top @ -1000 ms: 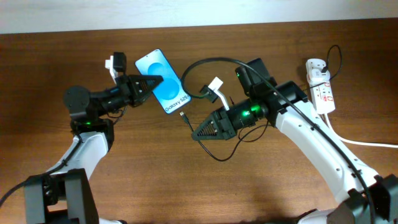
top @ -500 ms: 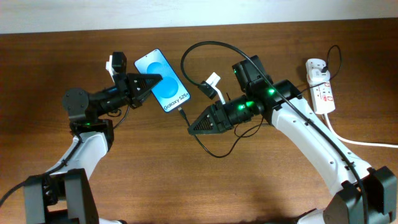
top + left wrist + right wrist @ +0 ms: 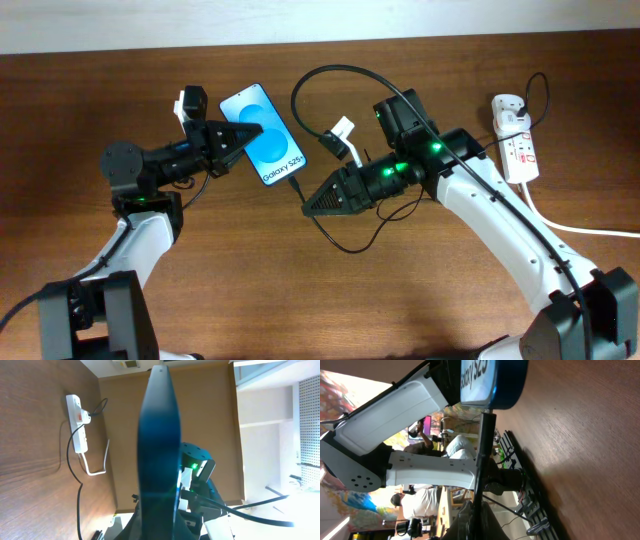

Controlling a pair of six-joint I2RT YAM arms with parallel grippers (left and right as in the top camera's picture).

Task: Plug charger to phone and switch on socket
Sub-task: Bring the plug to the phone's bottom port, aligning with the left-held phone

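The phone (image 3: 264,147) with its blue "Galaxy S25" screen is held off the table by my left gripper (image 3: 238,135), which is shut on its upper left edge. In the left wrist view the phone (image 3: 159,455) is seen edge-on between the jaws. My right gripper (image 3: 312,207) is shut on the charger cable (image 3: 484,455) just behind its connector tip (image 3: 294,185), which touches the phone's bottom edge (image 3: 490,385). The cable loops back under the right arm to the white plug (image 3: 509,109) in the socket (image 3: 518,145) at the far right.
A white camera mount sits on the right gripper. The socket's thick white cord (image 3: 590,230) runs off the right edge. The socket also shows in the left wrist view (image 3: 77,410). The table's far edge meets a pale wall.
My right gripper has moved slightly with the connector, from just below the phone to its bottom edge. The phone is still in my left gripper.
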